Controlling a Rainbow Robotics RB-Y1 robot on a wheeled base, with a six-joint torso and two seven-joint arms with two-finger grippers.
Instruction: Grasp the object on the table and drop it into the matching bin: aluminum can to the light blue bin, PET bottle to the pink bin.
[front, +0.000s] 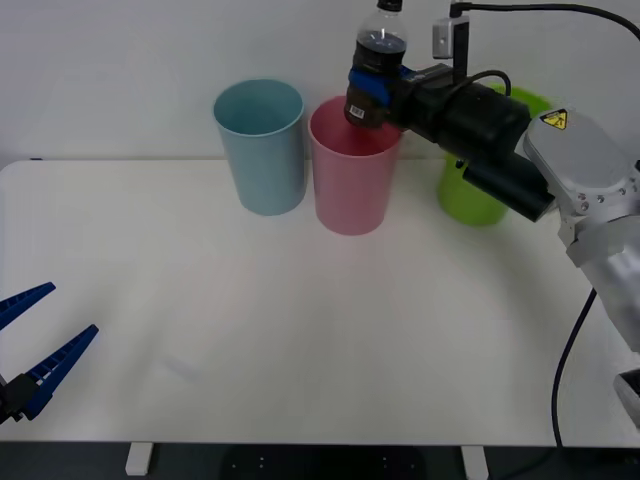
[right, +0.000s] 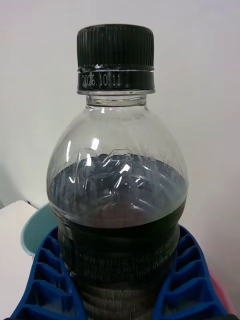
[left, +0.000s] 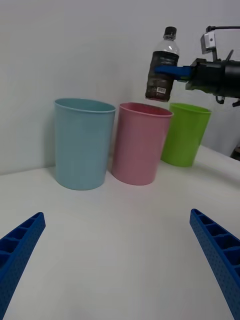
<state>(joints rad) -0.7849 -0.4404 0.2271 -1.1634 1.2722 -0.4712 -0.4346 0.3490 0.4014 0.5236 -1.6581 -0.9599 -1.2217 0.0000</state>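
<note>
Above the pink bin (front: 354, 178), right gripper (front: 372, 88) pinching the bottle (front: 377, 62) upright: I should centre over the mouth, then release; left gripper (front: 38, 350) idle, spread wide, near the table's (front: 300, 330) front edge.

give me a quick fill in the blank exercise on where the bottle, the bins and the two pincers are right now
1. The right pincer holds the bottle above the ____ bin.
2. The bottle's cap is ____ in colour.
3. The pink bin stands between the light blue bin and the ____ bin.
4. The left pincer, low over the near edge of the table, is ____ and holds nothing.

Missing words: pink; black; green; open
</note>
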